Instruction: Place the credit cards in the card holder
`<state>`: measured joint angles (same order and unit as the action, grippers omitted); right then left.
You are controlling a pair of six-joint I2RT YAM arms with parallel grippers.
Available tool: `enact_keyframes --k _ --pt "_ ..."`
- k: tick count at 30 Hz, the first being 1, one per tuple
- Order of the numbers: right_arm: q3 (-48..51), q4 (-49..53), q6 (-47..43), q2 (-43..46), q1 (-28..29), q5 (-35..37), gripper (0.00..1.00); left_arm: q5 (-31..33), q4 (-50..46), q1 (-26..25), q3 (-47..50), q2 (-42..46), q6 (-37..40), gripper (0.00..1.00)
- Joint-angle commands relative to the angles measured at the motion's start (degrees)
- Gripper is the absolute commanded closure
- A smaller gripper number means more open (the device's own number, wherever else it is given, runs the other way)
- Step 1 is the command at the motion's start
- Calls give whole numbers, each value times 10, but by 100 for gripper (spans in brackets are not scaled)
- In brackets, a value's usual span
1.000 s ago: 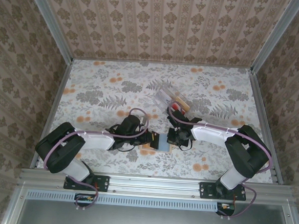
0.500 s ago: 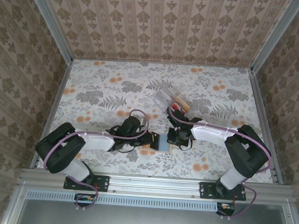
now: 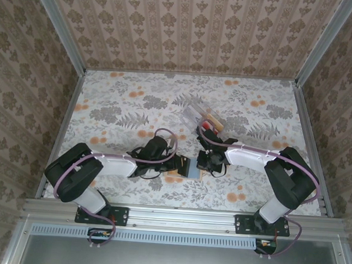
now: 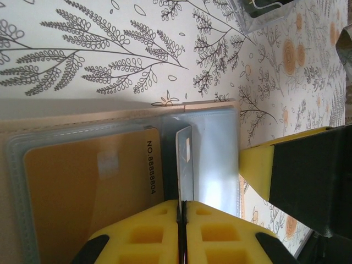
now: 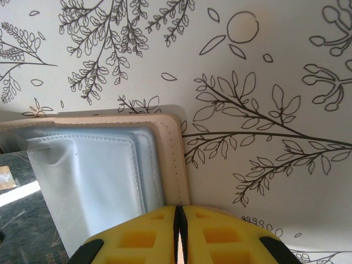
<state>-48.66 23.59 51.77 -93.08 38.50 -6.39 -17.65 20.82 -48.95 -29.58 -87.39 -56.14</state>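
1 card holder (image 5: 171, 154) carries 1 orange card (image 4: 88, 181); left gripper (image 4: 181, 212) jaws clench 1 grey card (image 4: 185, 159), right gripper (image 5: 177, 215) jaws the holder's edge.

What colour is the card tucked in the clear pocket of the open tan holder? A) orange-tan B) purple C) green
A: in the left wrist view, an orange-tan plastic card lies behind a clear sleeve of the tan leather-like card holder.
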Motion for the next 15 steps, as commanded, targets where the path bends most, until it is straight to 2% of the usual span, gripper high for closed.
enact_keyframes --k 1,7,15 --pt "15 -20 15 -35 2 1 85 5 -16 -11 -4 -14 -15 90" --pt "16 -21 17 -33 2 0 85 17 11 -12 4 -19 -43 90" --pt "17 -23 19 -31 2 -2 85 28 5 -23 -2 -23 -44 90"
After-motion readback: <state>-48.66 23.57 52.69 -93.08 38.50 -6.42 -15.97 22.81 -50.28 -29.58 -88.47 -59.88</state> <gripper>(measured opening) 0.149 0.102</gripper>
